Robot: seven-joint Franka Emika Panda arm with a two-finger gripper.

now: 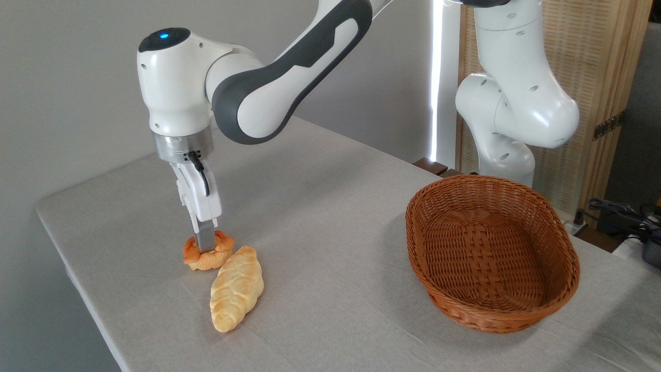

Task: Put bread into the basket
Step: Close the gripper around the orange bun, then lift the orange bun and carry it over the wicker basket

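The bread (219, 254), a small orange bun with a knotted top, rests on the table at the left. My gripper (206, 247) points straight down onto it. One grey fingertip (206, 241) covers the bun's middle and the other finger is hidden behind it, so the gap between them does not show. The basket (560, 248), a large oval brown wicker one, stands far to the right with nothing in it.
A longer pale-yellow braided loaf (236, 288) lies just in front of the bun and touches it. The table's left edge (77, 279) runs close to both breads. The arm's white base (508, 113) stands behind the basket. Cables (619, 212) lie at the far right.
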